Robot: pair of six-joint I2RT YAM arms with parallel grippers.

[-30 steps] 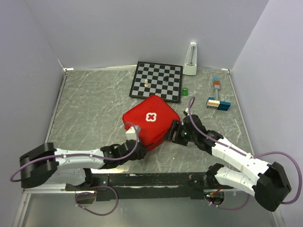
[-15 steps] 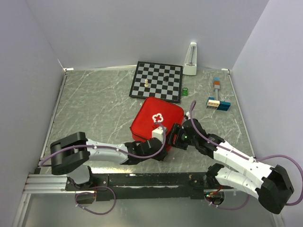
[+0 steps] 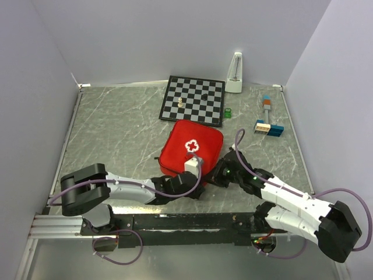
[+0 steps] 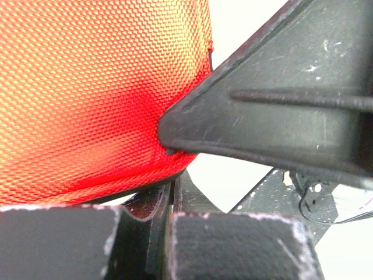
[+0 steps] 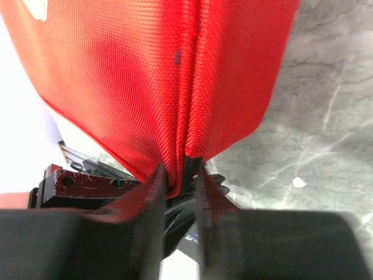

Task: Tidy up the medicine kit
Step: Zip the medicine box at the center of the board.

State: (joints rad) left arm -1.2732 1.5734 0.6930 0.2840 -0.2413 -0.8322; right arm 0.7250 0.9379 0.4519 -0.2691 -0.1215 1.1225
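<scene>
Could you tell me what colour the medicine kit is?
Red; the medicine kit shows best in the top view.

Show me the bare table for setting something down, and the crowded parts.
Widest: the left half of the table, from left wall to chessboard and medicine kit. Smaller: between kit and coloured blocks. Crowded: back right by the metronome, and near middle where left gripper and right gripper meet the kit.

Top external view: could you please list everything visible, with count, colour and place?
medicine kit: one, red with white cross, centre
chessboard: one, black-and-white, behind kit
chess pieces: seemingly two, pale, on chessboard
metronome: one, whitish, back wall
green item: one, right of chessboard
blocks: two clusters, blue, orange, pale, far right
table: one, grey marbled, under everything
left gripper: black, closed, kit's near edge
right gripper: black, pinching kit's fabric
</scene>
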